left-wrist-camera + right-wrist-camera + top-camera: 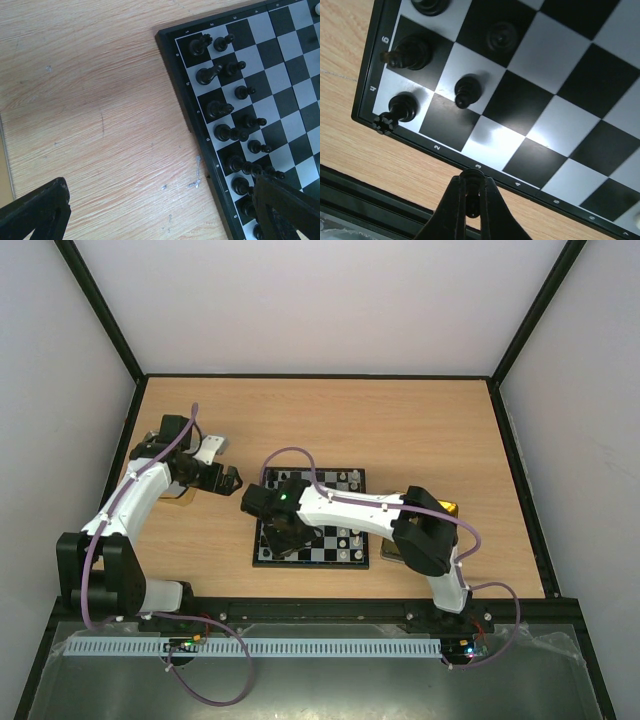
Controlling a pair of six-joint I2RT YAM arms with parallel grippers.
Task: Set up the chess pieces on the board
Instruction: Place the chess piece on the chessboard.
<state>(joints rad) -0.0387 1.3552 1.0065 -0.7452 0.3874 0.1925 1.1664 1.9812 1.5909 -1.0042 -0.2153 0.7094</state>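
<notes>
Chess pieces (223,132) stood ranked along the left side of the board (555,75); right gripper (471,187) was pinched tight on what looked a black pawn (471,174) over the near corner; left gripper (160,220) gaped above the table (100,100); a crooked descent could topple the neighbours.

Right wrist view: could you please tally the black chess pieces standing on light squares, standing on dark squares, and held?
Pieces on light squares: 3, one cut off at the top edge
Pieces on dark squares: 2
Held piece in right gripper: 1
Total: 6
</notes>
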